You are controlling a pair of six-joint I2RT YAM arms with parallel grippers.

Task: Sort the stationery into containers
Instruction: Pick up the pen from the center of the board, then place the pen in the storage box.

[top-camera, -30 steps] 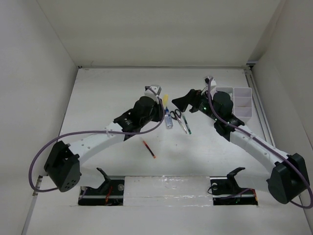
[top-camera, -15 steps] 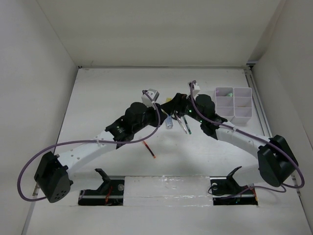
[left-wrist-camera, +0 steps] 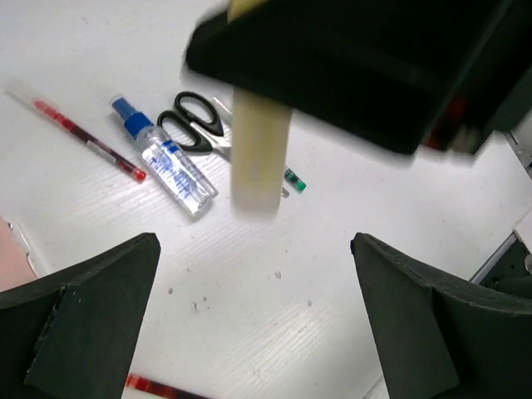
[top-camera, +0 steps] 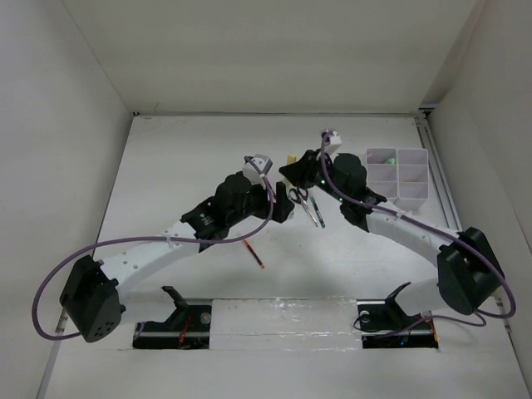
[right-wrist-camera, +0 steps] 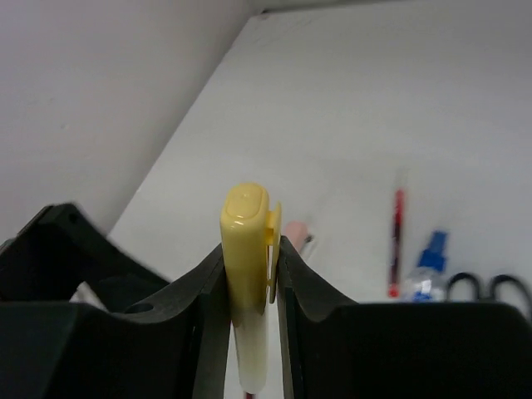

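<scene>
**Operator:** State of the right gripper (right-wrist-camera: 249,253)?

**Technician:** Jaws clenched on the yellow stick (right-wrist-camera: 246,218). The clip end projects beyond the jaws. The stick is held clear of the tabletop (top-camera: 166,166).

**Operator:** Left gripper (left-wrist-camera: 253,248)?

**Technician:** Jaws released and spread wide, positioned just beside the held stick.

**Operator:** Stick position relative to the organizer (top-camera: 413,195)?

**Technician:** In the top view it is to the left of the organizer, apart from it and outside all six compartments. The scissors (left-wrist-camera: 195,133), blue-capped bottle (left-wrist-camera: 170,166) and red pen (left-wrist-camera: 83,141) lie on the tabletop beneath it.
</scene>
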